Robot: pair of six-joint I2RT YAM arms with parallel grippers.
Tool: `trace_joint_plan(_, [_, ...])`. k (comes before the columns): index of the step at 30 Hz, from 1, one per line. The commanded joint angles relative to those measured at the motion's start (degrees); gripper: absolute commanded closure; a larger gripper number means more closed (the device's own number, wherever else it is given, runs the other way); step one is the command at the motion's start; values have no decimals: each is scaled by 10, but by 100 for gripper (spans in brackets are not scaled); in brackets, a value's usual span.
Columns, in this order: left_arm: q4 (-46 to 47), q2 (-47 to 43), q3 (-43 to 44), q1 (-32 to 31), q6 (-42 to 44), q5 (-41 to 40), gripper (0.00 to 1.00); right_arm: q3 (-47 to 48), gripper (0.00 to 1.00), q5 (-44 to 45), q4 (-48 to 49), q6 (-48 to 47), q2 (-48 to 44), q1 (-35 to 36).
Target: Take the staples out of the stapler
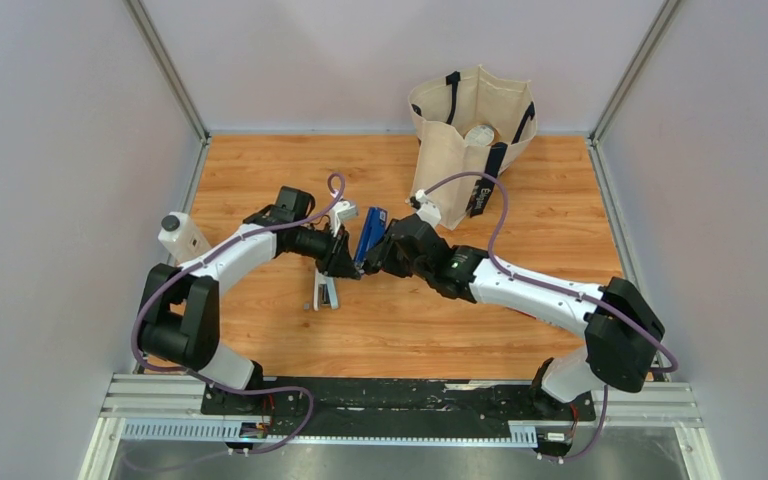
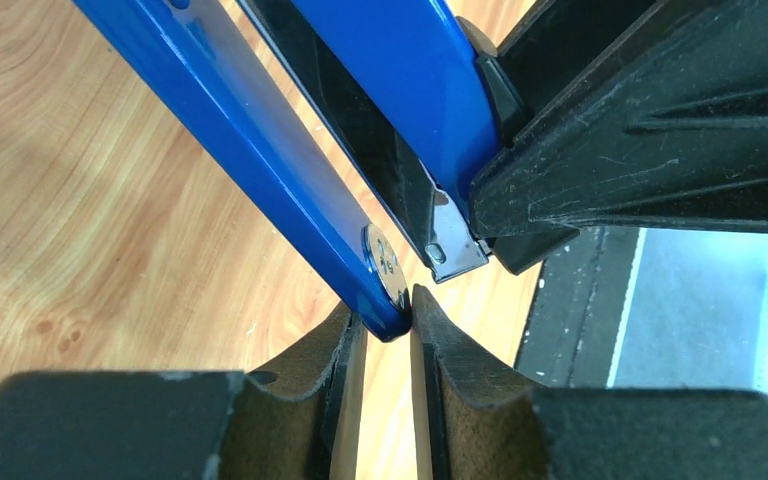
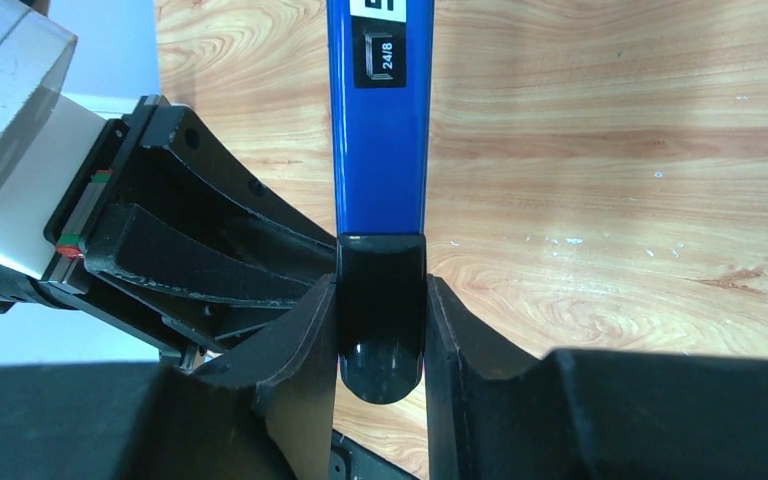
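The dark blue stapler (image 1: 370, 238) is held off the wooden table between both grippers. My right gripper (image 1: 384, 256) is shut on its black front end; in the right wrist view the black cap (image 3: 380, 330) sits squeezed between the two pads, and the blue top (image 3: 380, 130) runs away from the right gripper (image 3: 380, 300). The stapler is hinged open in the left wrist view: its blue base arm (image 2: 260, 150) is spread from the upper arm (image 2: 410, 90), with a metal magazine tip (image 2: 455, 235) showing. My left gripper (image 2: 388, 320) pinches the base arm's tip. It also shows in the top view (image 1: 345, 262).
A pale grey-blue stapler-like object (image 1: 326, 290) lies on the table just below the grippers. A canvas tote bag (image 1: 470, 130) stands at the back right. A white box-like device (image 1: 182, 238) sits at the left wall. Grey walls enclose the table.
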Motion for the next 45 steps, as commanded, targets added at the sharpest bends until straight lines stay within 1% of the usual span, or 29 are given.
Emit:
trace_joint_plan(1, [4,-24,21,-9,81,-63,78,-16,100,-11,47,-19,-30,5])
trace_joint_plan(11, [26,-56,12,-26,139,-163,80,-78,100,0,36,-53,-79,5])
trace_joint_plan(16, [45,-57,17,-33,150,-198,79,-106,100,-9,37,-77,-100,5])
trace_joint_plan(18, [58,-54,14,-45,161,-222,79,-110,100,-22,35,-103,-101,6])
trace_joint_plan(21, [76,-46,9,-71,186,-273,78,-116,99,-37,23,-170,-101,6])
trace_joint_plan(25, [107,-37,3,-91,207,-323,78,-152,99,-48,20,-230,-123,8])
trace_joint_plan(33, [158,-22,1,-108,208,-384,77,-223,98,-30,37,-239,-160,10])
trace_joint_plan(38, [187,-2,0,-138,221,-472,78,-243,99,-16,41,-247,-153,24])
trace_joint_plan(40, [190,16,7,-157,233,-530,78,-245,99,-8,38,-251,-153,33])
trace_joint_plan(42, [198,23,6,-168,241,-550,78,-245,99,-1,33,-255,-153,42])
trace_joint_plan(45, [238,14,-19,-176,248,-559,78,-250,99,14,26,-261,-160,57])
